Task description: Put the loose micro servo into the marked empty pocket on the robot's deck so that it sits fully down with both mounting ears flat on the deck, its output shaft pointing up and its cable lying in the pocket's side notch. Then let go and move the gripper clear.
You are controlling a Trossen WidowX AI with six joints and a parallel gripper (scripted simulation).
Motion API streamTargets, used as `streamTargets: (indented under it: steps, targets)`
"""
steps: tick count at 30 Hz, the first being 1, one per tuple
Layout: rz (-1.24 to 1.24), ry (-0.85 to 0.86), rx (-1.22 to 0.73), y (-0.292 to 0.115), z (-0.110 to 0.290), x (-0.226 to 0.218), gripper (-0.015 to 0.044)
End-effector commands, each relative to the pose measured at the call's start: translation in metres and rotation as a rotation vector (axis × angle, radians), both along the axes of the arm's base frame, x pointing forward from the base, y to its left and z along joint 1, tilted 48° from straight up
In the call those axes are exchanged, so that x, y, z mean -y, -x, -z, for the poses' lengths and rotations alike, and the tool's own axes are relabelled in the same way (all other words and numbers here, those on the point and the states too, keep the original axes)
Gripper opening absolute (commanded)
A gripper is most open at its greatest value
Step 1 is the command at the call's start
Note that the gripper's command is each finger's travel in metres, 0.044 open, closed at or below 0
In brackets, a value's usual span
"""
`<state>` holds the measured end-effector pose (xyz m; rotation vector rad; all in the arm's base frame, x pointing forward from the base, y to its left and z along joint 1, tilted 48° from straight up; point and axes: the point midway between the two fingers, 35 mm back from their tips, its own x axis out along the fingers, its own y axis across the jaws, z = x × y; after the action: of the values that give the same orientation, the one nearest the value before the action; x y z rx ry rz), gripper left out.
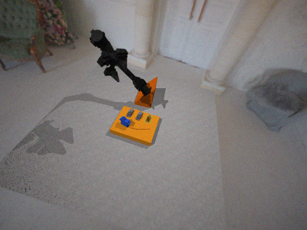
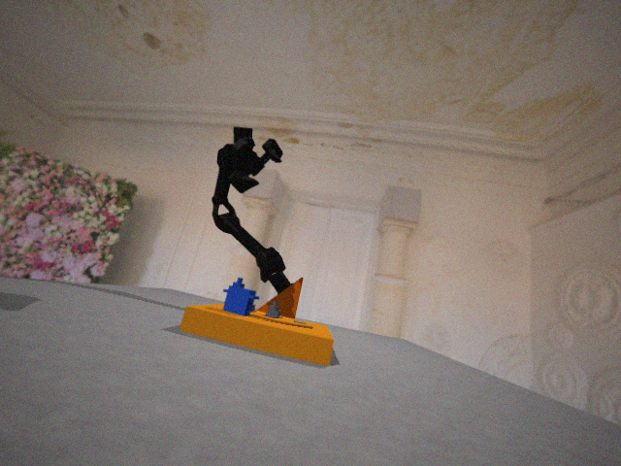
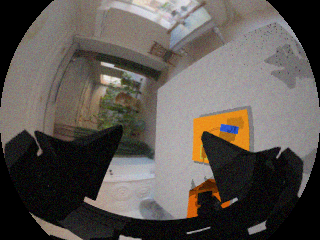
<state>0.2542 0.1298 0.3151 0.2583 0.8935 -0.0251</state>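
Blue servo [image 1: 124, 121] loose on the orange deck [image 1: 138, 134], well left of the green-marked pocket [image 1: 148, 119]; jaws spread, empty, high above; approach step, needing descent over the servo
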Motion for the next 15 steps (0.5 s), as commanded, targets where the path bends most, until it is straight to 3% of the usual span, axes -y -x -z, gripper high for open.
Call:
streamTargets:
  steps: [1, 15]
  targets:
    - [0.141, -0.007, -0.041, -0.013, 0.018, 0.008, 0.044]
    - [0.615, -0.021, -0.125, -0.044, 0.078, 0.04, 0.044]
